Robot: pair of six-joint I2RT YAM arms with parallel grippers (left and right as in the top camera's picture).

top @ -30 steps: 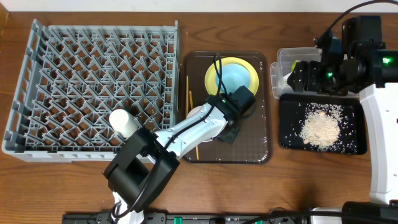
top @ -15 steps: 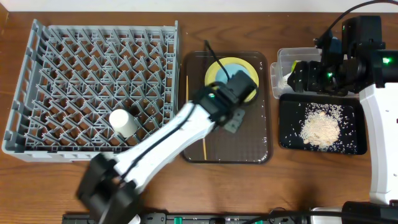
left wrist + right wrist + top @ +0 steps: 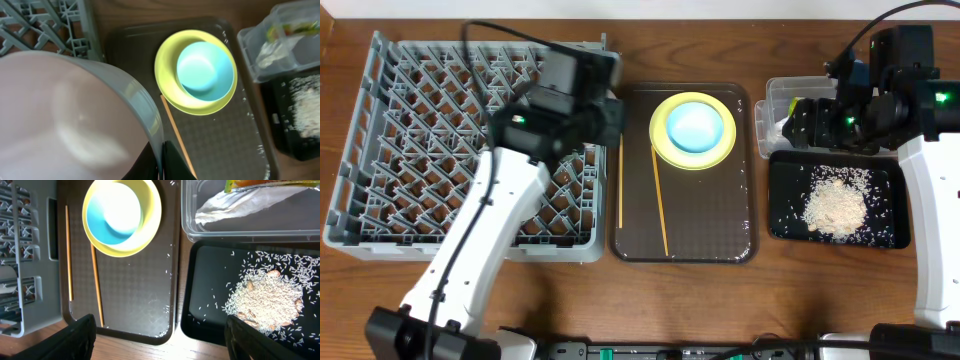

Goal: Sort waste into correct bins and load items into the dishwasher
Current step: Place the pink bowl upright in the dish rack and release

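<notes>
Left hand (image 3: 159, 159) tight on white bowl (image 3: 65, 115) rim

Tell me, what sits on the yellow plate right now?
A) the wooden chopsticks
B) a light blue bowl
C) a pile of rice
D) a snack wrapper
B: from overhead the light blue bowl rests in the yellow plate, while the chopsticks lie beside it on the brown tray.

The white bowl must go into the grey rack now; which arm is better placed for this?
Left. The left gripper grips the white bowl by its rim, at the grey rack's right edge. The right gripper hangs open by the clear tub, far across the brown tray.
</notes>
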